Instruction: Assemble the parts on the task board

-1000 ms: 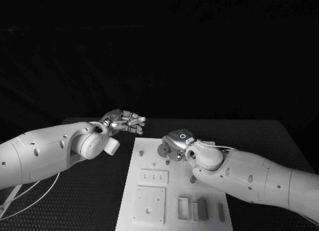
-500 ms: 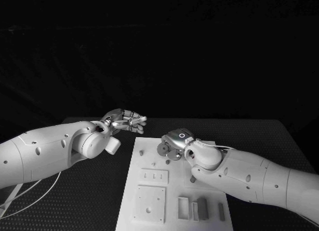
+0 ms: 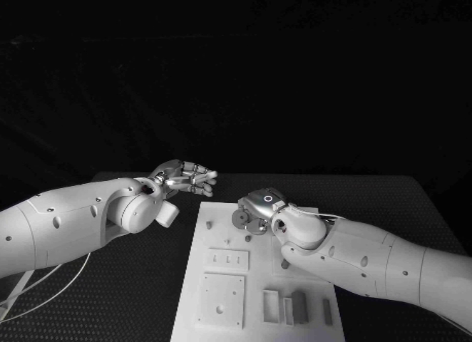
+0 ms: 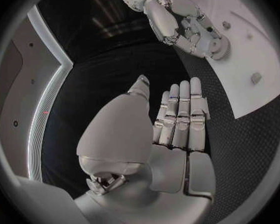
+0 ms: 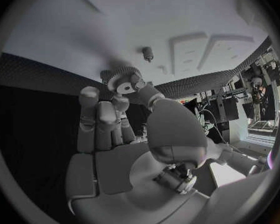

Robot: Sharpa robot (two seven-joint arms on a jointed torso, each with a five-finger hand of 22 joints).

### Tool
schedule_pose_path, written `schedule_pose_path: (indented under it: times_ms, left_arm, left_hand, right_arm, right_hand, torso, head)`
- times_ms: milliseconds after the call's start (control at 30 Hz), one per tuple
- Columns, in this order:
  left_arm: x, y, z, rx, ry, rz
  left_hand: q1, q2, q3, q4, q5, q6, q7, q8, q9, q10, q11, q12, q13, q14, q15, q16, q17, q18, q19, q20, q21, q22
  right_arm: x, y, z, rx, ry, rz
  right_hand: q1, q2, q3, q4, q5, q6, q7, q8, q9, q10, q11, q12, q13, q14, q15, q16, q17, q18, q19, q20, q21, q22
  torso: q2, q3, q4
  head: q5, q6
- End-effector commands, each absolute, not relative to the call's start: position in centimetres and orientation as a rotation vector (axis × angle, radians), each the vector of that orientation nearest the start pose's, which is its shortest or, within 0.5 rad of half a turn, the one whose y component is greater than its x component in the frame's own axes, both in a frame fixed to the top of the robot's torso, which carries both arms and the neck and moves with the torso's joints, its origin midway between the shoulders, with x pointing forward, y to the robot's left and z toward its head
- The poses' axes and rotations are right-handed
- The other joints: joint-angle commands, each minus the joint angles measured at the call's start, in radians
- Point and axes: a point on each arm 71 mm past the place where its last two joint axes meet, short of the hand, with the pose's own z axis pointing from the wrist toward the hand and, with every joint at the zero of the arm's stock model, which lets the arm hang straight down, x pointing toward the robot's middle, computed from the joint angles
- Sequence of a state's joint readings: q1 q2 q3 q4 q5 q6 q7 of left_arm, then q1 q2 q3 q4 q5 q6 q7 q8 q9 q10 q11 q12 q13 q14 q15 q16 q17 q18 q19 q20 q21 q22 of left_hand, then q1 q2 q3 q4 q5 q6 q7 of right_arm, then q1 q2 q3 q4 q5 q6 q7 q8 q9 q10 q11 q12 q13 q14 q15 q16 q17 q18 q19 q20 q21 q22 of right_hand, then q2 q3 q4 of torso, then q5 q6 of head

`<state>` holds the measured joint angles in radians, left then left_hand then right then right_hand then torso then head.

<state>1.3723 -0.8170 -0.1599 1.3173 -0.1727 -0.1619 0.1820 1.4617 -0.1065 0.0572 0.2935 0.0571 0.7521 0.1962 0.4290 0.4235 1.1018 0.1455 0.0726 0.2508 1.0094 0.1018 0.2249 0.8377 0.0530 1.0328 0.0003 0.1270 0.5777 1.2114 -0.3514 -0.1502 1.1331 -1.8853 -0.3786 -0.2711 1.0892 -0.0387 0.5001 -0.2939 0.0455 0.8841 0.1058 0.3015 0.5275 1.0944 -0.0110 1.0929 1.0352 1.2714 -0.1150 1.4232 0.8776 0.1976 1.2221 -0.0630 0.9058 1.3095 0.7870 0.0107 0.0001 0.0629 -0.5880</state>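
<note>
The white task board lies lengthways in the middle of the black table. Over its far end my right hand pinches a small toothed gear between thumb and fingertips, a little above the plate. The right wrist view shows the gear at the fingertips, with a short peg standing on the board beyond it. My left hand hovers off the board's far left corner, fingers stretched out and holding nothing. The left wrist view shows the right hand with the gear.
On the board's near end sit a square plate with a hole, a small raised block, slotted frames and upright grey blocks. A small peg stands near the board's left edge. Black table lies on both sides.
My right hand with the gear has edged slightly toward the board's far end. The left hand has hardly moved.
</note>
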Motion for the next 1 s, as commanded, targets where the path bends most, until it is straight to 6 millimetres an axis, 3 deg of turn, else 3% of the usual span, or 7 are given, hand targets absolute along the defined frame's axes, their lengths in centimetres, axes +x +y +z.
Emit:
schedule_pose_path:
  times_ms: [33, 467, 1000]
  left_arm:
    - [53.65, 25.15, -15.40, -0.915, 1.643, -1.311]
    - [53.63, 25.12, -15.39, -0.915, 1.643, -1.311]
    - [53.63, 25.26, -15.40, -0.917, 1.642, -1.307]
  left_hand:
    - [-0.002, 0.006, 0.003, -0.002, -0.004, -0.002, 0.000, -0.003, 0.002, -0.004, 0.002, -0.004, 0.001, 0.000, 0.004, -0.006, 0.001, 0.007, 0.000, 0.005, -0.006, 0.001]
    - [-0.002, 0.005, 0.003, -0.002, -0.004, -0.002, 0.000, -0.004, 0.002, -0.004, 0.002, -0.004, 0.002, 0.000, 0.004, -0.006, 0.002, 0.007, 0.000, 0.005, -0.006, 0.001]
    - [-0.002, 0.005, 0.003, -0.002, -0.004, -0.002, 0.000, -0.004, 0.003, -0.004, 0.002, -0.004, 0.002, 0.000, 0.004, -0.007, 0.002, 0.007, 0.001, 0.005, -0.007, 0.002]
  right_arm:
    - [52.02, -5.09, -22.28, -0.548, 1.490, 0.399]
    - [52.05, -5.15, -22.73, -0.548, 1.534, 0.407]
    - [51.63, -5.13, -23.03, -0.557, 1.546, 0.406]
  right_hand:
    - [0.002, -0.012, 0.004, 0.002, 0.003, 0.085, 0.001, -0.005, -0.005, -0.001, 0.005, -0.004, -0.002, 0.003, 0.001, -0.006, -0.001, 0.064, 0.005, -0.002, -0.004, 0.010]
    - [0.001, -0.044, 0.006, 0.002, 0.003, 0.040, 0.017, -0.035, -0.020, -0.015, 0.020, -0.007, -0.011, 0.001, 0.015, -0.011, -0.001, 0.064, 0.004, -0.004, -0.012, 0.008]
    - [0.001, -0.051, 0.006, 0.002, 0.003, 0.066, 0.011, -0.022, -0.015, -0.017, 0.015, -0.002, -0.014, 0.001, 0.011, -0.011, 0.000, 0.064, 0.006, -0.002, -0.014, 0.010]
  torso:
    - [0.000, 0.0000, 0.0000]
    - [0.000, 0.0003, -0.0003]
    - [-0.001, 0.0012, -0.0013]
  head:
    - [0.000, -0.002]
    - [0.003, -0.007]
    - [0.005, -0.012]
